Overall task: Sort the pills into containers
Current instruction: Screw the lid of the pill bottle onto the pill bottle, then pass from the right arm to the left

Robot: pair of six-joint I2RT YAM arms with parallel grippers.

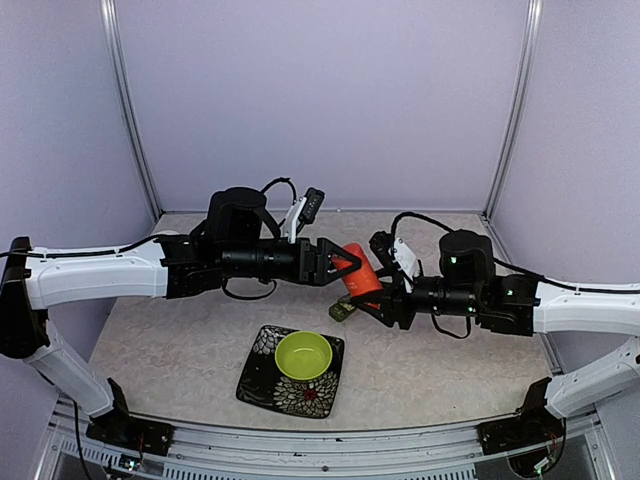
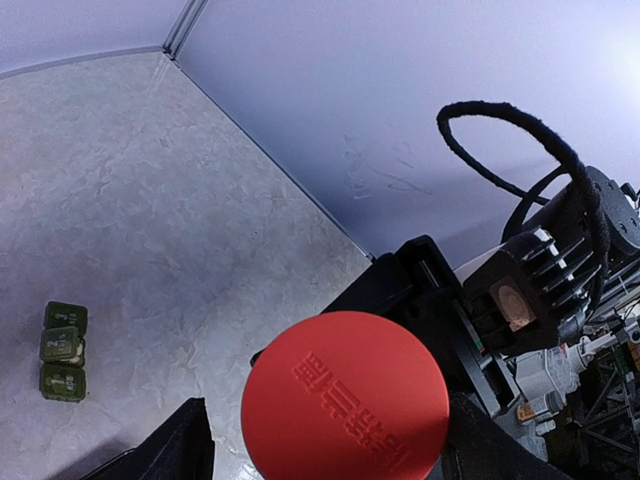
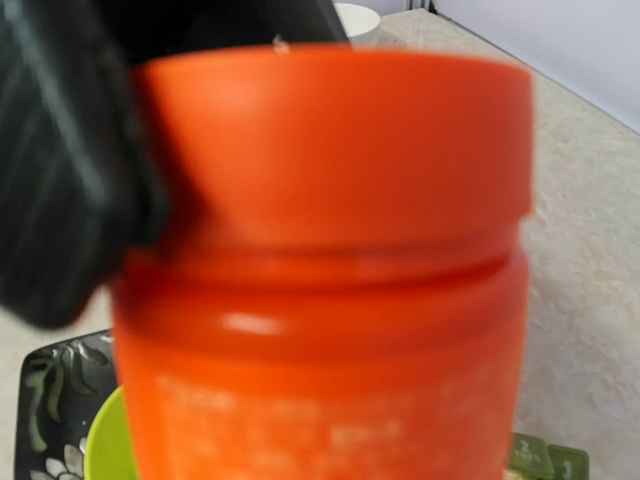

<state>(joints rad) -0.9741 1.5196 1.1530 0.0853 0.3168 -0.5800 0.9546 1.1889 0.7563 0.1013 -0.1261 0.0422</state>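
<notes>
From above, the right gripper is clamped on the lower body of an orange bottle, holding it tilted in the air over the middle of the desk. The left gripper has its jaws on either side of the bottle's red cap; I can't tell whether they are pressing on it. The dark green pillbox lies on the desk about midway between the far and near edges, just under the bottle. A lime-green bowl sits on a dark flowered plate towards the near edge.

On the left wrist camera the cap faces the lens between dark fingers. The pillbox lies well apart on bare desk, showing three numbered lids.

On the right wrist camera the bottle fills the view, blurred. The pillbox peeps out at the bottom right, the bowl and plate at the bottom left.
</notes>
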